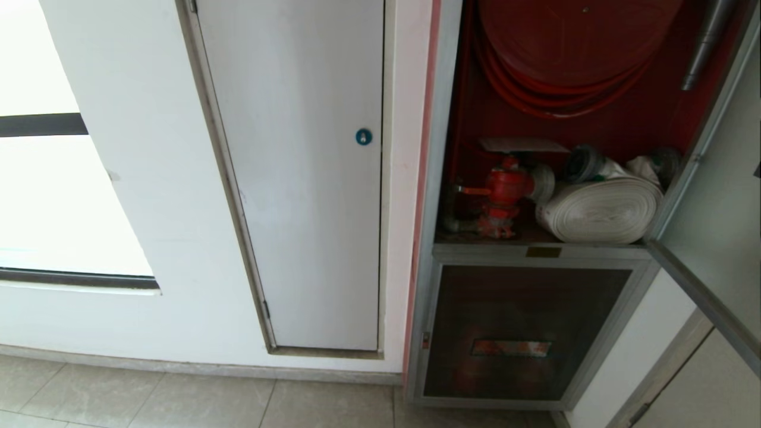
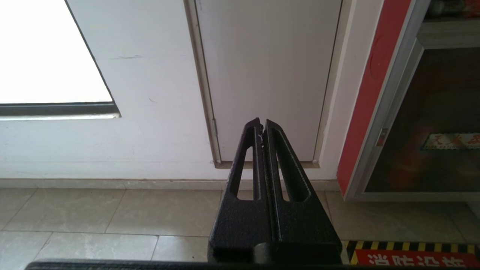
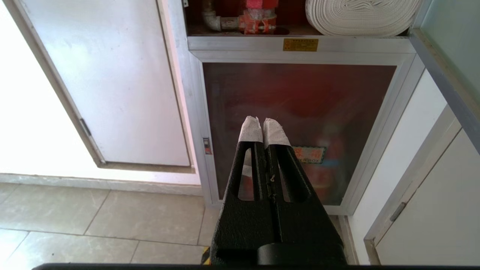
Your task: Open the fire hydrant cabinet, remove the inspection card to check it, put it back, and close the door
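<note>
The fire hydrant cabinet point(image 1: 443, 119) stands open, showing its dark red interior with a red hose reel point(image 1: 571, 41), a red valve point(image 1: 505, 190) and a white rolled hose point(image 1: 600, 211). The inspection card point(image 1: 523, 145), a thin white sheet, lies flat just above the valve. The door point(image 1: 719, 226) is swung out to the right. Neither arm shows in the head view. My left gripper point(image 2: 261, 125) is shut and empty, low in front of the white wall panel. My right gripper point(image 3: 262, 123), with taped tips, is shut and empty, facing the lower glass panel point(image 3: 300, 105) below the hose point(image 3: 360, 17).
A plain white panel point(image 1: 297, 178) with a round blue lock point(image 1: 363, 137) is set in the wall left of the cabinet. A bright window point(image 1: 53, 202) lies further left. A yellow-black floor marking point(image 2: 408, 247) runs before the cabinet. Another grey door point(image 3: 431, 210) stands at the right.
</note>
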Controlling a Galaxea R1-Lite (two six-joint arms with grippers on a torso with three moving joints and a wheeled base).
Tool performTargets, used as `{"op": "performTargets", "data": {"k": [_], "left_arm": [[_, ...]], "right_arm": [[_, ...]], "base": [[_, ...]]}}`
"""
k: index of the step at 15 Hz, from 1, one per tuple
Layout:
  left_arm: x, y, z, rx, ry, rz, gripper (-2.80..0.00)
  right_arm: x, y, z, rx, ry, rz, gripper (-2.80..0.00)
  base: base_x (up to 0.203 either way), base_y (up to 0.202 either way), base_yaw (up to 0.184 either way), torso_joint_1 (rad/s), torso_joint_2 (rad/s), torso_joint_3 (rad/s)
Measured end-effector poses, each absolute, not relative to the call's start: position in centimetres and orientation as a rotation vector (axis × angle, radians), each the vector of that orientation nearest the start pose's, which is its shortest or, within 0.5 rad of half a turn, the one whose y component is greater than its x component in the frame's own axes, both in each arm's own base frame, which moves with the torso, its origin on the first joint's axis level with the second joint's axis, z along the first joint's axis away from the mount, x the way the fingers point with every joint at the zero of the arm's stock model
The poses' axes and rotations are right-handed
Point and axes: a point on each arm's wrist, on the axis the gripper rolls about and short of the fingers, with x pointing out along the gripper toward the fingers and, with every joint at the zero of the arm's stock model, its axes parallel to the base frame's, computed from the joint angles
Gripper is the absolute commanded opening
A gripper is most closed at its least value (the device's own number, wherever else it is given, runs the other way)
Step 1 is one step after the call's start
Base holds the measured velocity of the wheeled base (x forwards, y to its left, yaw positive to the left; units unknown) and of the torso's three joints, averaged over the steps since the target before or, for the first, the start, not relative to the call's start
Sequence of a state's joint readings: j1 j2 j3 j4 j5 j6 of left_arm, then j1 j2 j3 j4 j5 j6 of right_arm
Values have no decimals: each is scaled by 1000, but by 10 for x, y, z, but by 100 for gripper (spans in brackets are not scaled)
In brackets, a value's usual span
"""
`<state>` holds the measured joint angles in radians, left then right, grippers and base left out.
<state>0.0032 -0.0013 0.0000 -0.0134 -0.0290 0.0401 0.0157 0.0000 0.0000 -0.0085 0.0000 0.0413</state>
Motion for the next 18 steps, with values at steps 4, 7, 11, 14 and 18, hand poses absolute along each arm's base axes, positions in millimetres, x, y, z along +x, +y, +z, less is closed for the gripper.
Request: {"op": "performTargets", "data": {"k": [4, 7, 11, 14, 18], "left_arm": [[-23, -1, 77, 40, -15, -26, -280], [-23, -1, 77, 40, -15, -25, -280], [-23, -1, 77, 40, -15, -26, -280], [-23, -1, 77, 40, -15, -25, -280], [-23, -1, 77, 40, -15, -27, -280]], "right_arm": [[-23, 0, 76, 41, -8, 15, -280], [-23, 0, 76, 41, -9, 16, -280], [-23, 0, 76, 41, -9, 15, -280], [-23, 0, 76, 41, -9, 16, -280], [-23, 0, 76, 41, -9, 16, -280]], "base": [[0, 0, 0, 0, 0, 0], [0, 0, 0, 0, 0, 0], [0, 0, 0, 0, 0, 0], [0, 0, 0, 0, 0, 0], [59, 0, 1, -4, -3, 0]]}}
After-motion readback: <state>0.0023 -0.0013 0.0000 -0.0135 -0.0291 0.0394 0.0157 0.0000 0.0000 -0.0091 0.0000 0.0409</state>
